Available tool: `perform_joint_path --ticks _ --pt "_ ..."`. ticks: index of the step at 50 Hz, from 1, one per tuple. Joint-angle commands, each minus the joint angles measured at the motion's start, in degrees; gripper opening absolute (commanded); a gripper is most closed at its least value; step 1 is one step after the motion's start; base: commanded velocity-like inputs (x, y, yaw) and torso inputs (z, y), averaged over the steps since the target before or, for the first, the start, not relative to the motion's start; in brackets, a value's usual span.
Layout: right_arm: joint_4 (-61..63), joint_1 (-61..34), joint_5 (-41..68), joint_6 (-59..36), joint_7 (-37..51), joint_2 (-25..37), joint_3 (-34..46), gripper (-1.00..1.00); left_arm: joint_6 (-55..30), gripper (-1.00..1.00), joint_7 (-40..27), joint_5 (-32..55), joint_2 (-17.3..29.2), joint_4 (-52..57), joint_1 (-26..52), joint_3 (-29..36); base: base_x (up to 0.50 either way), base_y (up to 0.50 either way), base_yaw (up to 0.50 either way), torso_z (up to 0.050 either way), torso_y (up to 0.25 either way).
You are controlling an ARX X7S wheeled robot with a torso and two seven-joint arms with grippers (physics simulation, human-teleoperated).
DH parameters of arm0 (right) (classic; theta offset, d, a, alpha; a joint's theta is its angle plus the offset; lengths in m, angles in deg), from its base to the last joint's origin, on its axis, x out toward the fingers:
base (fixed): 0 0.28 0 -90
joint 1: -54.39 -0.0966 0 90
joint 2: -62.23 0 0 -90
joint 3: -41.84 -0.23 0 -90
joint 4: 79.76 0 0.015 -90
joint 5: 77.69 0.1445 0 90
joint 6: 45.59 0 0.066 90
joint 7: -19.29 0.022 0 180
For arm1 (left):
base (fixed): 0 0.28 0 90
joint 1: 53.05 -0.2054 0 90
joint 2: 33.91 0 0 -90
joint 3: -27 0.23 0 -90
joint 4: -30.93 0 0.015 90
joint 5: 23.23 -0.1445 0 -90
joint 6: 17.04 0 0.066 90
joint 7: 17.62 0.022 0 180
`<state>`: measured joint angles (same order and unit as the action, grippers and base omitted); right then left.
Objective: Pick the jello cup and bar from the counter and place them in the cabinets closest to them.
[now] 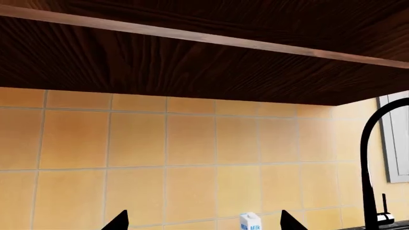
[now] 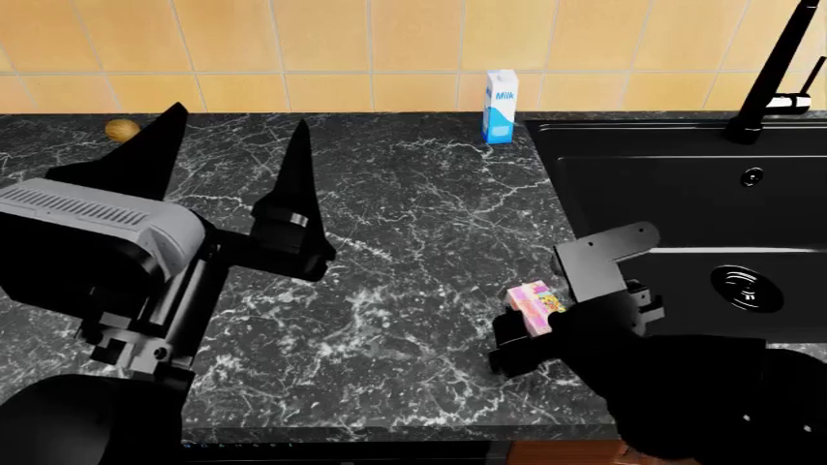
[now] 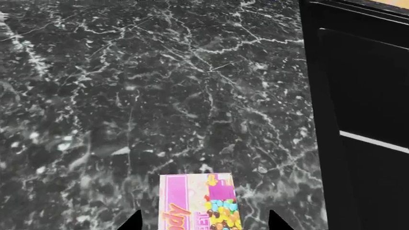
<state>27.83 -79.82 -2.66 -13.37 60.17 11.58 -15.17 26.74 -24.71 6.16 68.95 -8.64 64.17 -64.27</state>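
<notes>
The bar (image 2: 534, 301), a flat pink packet with speckled print, lies on the black marble counter (image 2: 427, 223) near its front edge, just left of the sink. My right gripper (image 2: 545, 325) is low over it and open. In the right wrist view the bar (image 3: 201, 203) lies between the two spread fingertips (image 3: 135, 221) with a gap on each side. My left gripper (image 2: 236, 121) is raised high and open, holding nothing. Its wrist view faces the tiled wall, gripper (image 1: 204, 223) at the frame's lower edge. The jello cup is out of view.
A blue-and-white milk carton (image 2: 501, 105) stands at the back of the counter by the wall. The black sink (image 2: 672, 194) with its faucet (image 2: 776, 68) lies to the right. A small brown round object (image 2: 122, 129) sits back left. A dark wood cabinet underside (image 1: 191, 57) hangs overhead.
</notes>
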Motion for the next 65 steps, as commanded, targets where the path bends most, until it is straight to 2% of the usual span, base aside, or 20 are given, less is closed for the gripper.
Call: perform_joint_path --ticks 1,19,28,32,40,47,50,51,55,59,65 --pt "-6.0 2.5 -1.0 -2.3 1.2 -0.9 3.3 -1.00 0.2 1.00 -0.5 0.5 0.3 0.0 0.0 0.3 0.01 0.00 0.00 0.000 0.000" --pt "-1.7 3.0 1.4 -1.0 4.8 0.3 0.6 -1.00 0.4 1.00 -1.3 1.0 0.7 -0.8 0.3 0.9 0.00 0.00 0.00 0.000 0.000" --pt "9.9 2.1 9.3 1.6 11.8 3.8 -6.5 -1.00 -0.6 1.00 -1.9 -0.2 -0.8 -9.7 7.0 3.2 0.00 0.00 0.00 0.000 0.000" --pt "15.0 0.4 13.5 2.6 15.0 5.4 -9.5 -1.00 0.0 1.00 -1.0 -2.0 -1.5 -19.8 13.5 4.9 0.00 0.00 0.00 0.000 0.000" --pt "21.5 -3.0 20.2 5.0 18.9 7.6 -14.2 -1.00 10.0 1.00 3.6 -7.4 -5.0 -52.9 28.7 7.8 0.00 0.00 0.00 0.000 0.000" --pt "24.3 -3.7 21.8 7.6 19.3 8.8 -17.5 -1.00 28.8 1.00 10.0 -12.1 -8.6 -95.9 45.2 8.7 0.00 0.00 0.00 0.000 0.000" --pt "25.5 -4.9 21.9 8.0 19.2 9.1 -18.3 -1.00 42.6 1.00 13.8 -13.9 -10.6 -121.7 55.8 8.8 0.00 0.00 0.00 0.000 0.000" --pt "26.1 -5.6 22.1 8.1 19.3 9.2 -18.6 -1.00 43.0 1.00 13.7 -14.8 -10.7 -125.4 56.2 8.8 0.00 0.00 0.00 0.000 0.000" --pt "29.2 -7.8 22.4 8.8 20.4 9.9 -20.3 -1.00 38.8 1.00 12.1 -19.6 -10.9 -125.4 55.5 6.3 0.00 0.00 0.00 0.000 0.000" --pt "31.7 -10.1 23.2 9.0 22.0 10.2 -20.8 -1.00 38.9 1.00 9.6 -24.8 -10.8 -125.4 54.4 3.8 0.00 0.00 0.00 0.000 0.000" --pt "32.5 -14.4 24.5 8.9 23.4 10.0 -20.8 -1.00 39.3 1.00 11.9 -28.0 -11.0 -125.4 53.2 2.1 0.00 0.00 0.00 0.000 0.000"
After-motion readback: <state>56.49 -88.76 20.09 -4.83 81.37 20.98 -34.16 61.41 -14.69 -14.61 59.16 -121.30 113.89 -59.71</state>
